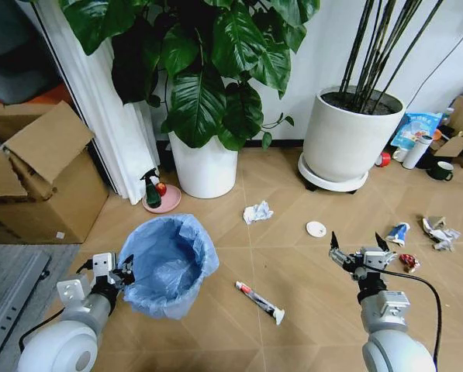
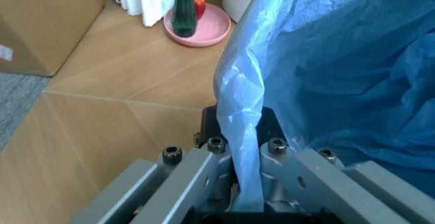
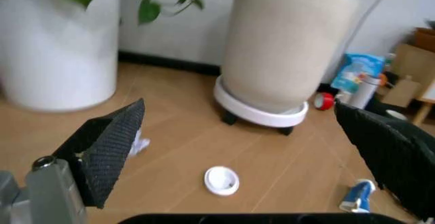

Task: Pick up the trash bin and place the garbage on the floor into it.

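1. The left gripper (image 1: 121, 273) is clenched on the rim of the small round dark trash bin lined with a crinkled light-blue plastic bag (image 1: 169, 263); the left wrist view shows the bag's ruffled edge (image 2: 246, 147) pinched between its fingers (image 2: 211, 169)
2. The bin sits low at the robot's left over the wooden floor (image 1: 215, 333), its mouth open towards the scraps
3. The right gripper (image 1: 361, 249) hovers at the robot's right with jaws spread wide and nothing in them
4. Nearest lies a thin white tube with a red band (image 1: 259, 301), just right of the bin
5. Farther off are a white disc (image 1: 316, 229), a crumpled white tissue (image 1: 257, 211), a crushed blue wrapper (image 1: 398, 232), a red wrapper (image 1: 409, 262) and crumpled paper (image 1: 440, 231)
6. Judgement: the bin looks secured and collecting is starting; the next move calls for lowering the open gripper onto one scrap, probably the disc ahead of it
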Tool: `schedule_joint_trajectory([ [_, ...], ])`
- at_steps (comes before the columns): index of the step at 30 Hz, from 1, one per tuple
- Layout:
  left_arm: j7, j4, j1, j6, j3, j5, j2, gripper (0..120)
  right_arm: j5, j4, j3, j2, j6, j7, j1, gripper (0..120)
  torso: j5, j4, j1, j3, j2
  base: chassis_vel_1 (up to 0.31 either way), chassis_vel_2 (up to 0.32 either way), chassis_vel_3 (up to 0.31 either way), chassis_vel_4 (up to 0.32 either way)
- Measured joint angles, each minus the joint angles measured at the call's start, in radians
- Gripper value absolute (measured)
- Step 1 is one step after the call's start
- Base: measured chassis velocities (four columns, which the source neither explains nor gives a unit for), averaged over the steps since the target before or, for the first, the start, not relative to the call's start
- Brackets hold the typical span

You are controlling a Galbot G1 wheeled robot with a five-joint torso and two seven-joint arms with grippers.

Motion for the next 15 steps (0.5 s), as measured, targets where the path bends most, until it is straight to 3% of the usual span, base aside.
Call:
schedule_joint_trajectory([
  [2,0.0,0.002,0.0,0.0,0.003,0.002,-0.002,0,0.008,-0.034,-0.008,-0.045,0.017,-0.032,0.006,100,0.0,-0.0003,0.0,0.0,0.0,-0.036,0.013,-0.059,-0.019],
  [5,0.001,0.004,0.001,0.0,0.005,0.006,-0.006,0,0.039,-0.123,-0.051,-0.208,0.059,-0.125,0.037,100,-0.0003,-0.0001,0.0,0.0,0.0,0.026,-0.022,-0.06,-0.011],
  [6,0.001,0.004,0.001,0.0,0.005,0.006,-0.006,0,0.039,-0.123,-0.051,-0.208,0.059,-0.125,0.037,100,-0.0003,-0.0001,0.0,0.0,0.0,0.036,-0.045,-0.051,0.025],
  [8,0.001,0.004,0.007,0.0,0.0,0.009,-0.01,0,0.054,-0.201,-0.118,-0.31,0.077,-0.194,0.09,100,0.0001,0.0002,0.0,0.0,0.0,0.027,-0.022,0.003,0.028],
  [15,0.002,0.017,-0.003,0.0,0.009,0.009,-0.01,0,0.067,-0.314,-0.239,-0.41,0.102,-0.3,0.141,100,0.0,0.0001,0.0,0.0,0.0,0.0,0.0,0.0,0.0],
])
